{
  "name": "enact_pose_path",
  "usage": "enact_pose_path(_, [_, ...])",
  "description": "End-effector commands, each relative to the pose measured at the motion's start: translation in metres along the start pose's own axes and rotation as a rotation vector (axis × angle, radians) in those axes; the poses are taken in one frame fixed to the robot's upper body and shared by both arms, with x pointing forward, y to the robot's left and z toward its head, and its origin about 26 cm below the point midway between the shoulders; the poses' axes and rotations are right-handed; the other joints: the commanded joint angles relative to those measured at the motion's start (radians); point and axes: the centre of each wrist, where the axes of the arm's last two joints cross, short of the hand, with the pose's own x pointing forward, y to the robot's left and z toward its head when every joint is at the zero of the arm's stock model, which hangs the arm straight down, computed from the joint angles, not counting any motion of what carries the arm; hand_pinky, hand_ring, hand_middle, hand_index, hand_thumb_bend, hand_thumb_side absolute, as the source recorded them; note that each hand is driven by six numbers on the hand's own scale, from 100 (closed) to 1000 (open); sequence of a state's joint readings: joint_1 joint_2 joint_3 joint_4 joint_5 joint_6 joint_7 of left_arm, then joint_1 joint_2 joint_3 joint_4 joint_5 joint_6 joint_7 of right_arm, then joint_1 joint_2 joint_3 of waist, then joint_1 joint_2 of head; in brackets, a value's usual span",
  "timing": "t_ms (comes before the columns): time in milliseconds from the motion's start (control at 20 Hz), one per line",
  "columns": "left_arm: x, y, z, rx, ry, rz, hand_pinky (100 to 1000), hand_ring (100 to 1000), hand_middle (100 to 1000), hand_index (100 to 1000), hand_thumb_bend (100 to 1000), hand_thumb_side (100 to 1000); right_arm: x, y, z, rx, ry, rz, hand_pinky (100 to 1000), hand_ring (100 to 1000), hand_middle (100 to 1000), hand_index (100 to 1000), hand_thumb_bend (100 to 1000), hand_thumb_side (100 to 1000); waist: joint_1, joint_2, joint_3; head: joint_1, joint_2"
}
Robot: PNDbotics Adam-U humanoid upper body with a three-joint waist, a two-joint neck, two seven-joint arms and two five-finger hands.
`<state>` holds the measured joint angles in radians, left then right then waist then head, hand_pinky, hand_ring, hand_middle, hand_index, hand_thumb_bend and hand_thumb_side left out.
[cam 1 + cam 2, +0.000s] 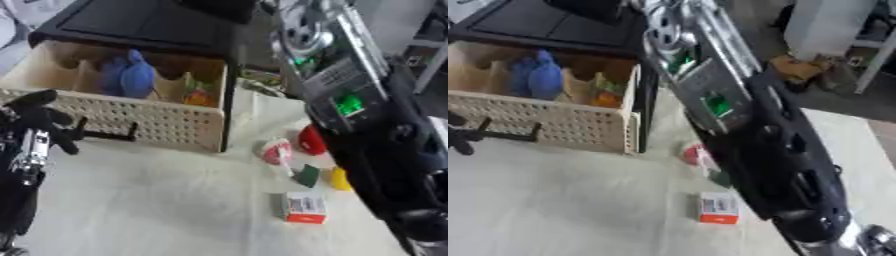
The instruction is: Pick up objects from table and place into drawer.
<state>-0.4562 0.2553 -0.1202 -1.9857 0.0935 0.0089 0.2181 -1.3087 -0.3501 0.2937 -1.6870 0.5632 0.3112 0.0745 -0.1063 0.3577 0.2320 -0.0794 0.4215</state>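
Now | left hand (39, 117) curled, empty (by drawer (122, 117)) | right hand unseen | box (304, 207) on table (157, 200)

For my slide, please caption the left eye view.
Open drawer holds a blue toy; small items wait on the table.

The right arm (367, 125) is showing as a long black limb with silver, ribbed metal sections toward its far end, and two small green lights are glowing along its side. The left hand (35, 130) at the left edge is looking black, with a silver strip running below it, possibly a bare metal joint.
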Motion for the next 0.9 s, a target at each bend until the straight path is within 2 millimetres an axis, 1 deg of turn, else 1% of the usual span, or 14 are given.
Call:
enact_pose_path(50, [0.005,0.006,-0.002,0.01,-0.025,-0.027,599,377,514,765,100,468,0.009,-0.042,0.011,-0.108,-0.04,-0.036,836,685,699,843,100,621,0.016,-0.026,-0.007,0.016,0.008])
enact_pose_path(250, [0.005,0.008,-0.001,0.02,-0.025,-0.038,599,377,514,765,100,467,0.005,-0.066,0.029,-0.159,-0.007,-0.074,830,673,688,840,100,605,0.029,-0.028,-0.025,0.029,0.02])
enact_pose_path(300, [0.004,0.009,-0.001,0.022,-0.025,-0.04,599,377,514,765,100,467,0.004,-0.071,0.033,-0.168,0.002,-0.082,830,674,692,840,100,744,0.031,-0.029,-0.028,0.031,0.024])
enact_pose_path(350, [0.004,0.009,0.0,0.024,-0.025,-0.044,600,376,514,765,100,463,0.003,-0.075,0.037,-0.182,0.012,-0.081,830,674,686,841,100,609,0.034,-0.029,-0.033,0.035,0.028])
enact_pose_path(550, [0.004,0.012,0.001,0.034,-0.027,-0.06,600,376,515,766,100,462,-0.006,-0.089,0.058,-0.229,0.041,-0.062,829,673,680,839,100,599,0.046,-0.03,-0.049,0.044,0.039])
enact_pose_path(700, [0.004,0.014,0.001,0.042,-0.034,-0.07,600,376,515,766,100,466,-0.022,-0.093,0.07,-0.266,0.069,-0.054,827,671,673,836,100,591,0.056,-0.032,-0.06,0.049,0.046])
enact_pose_path(800, [0.004,0.016,0.001,0.047,-0.039,-0.081,600,375,515,766,100,464,-0.034,-0.093,0.08,-0.285,0.09,-0.047,828,671,671,838,100,537,0.061,-0.033,-0.067,0.054,0.049])
enact_pose_path(850, [0.004,0.017,0.001,0.048,-0.043,-0.089,599,375,515,766,100,466,-0.039,-0.093,0.084,-0.287,0.099,-0.044,828,670,668,837,100,531,0.064,-0.035,-0.071,0.055,0.052])
enact_pose_path(900, [0.004,0.018,0.001,0.051,-0.046,-0.096,599,375,515,766,100,469,-0.043,-0.092,0.088,-0.289,0.106,-0.045,828,669,666,836,100,547,0.065,-0.036,-0.074,0.057,0.054])
